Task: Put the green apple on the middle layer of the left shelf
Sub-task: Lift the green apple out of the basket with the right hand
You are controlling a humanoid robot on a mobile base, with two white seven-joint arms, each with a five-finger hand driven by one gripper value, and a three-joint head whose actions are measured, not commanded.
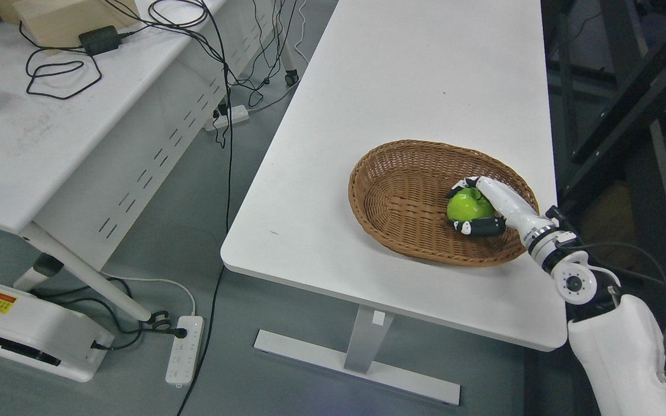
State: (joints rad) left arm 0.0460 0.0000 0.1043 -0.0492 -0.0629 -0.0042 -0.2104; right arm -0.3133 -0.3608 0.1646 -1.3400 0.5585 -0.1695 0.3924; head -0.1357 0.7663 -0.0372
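A green apple lies in a brown wicker basket on a white table. My right hand reaches into the basket from the lower right. Its fingers are curled around the apple, above and below it. The apple appears to rest near the basket's bottom. My left arm is out of view. No shelf shows clearly in this view.
Dark metal framing stands at the right beyond the table edge. Another white table with cables and a power adapter is at the left. A power strip and cables lie on the grey floor.
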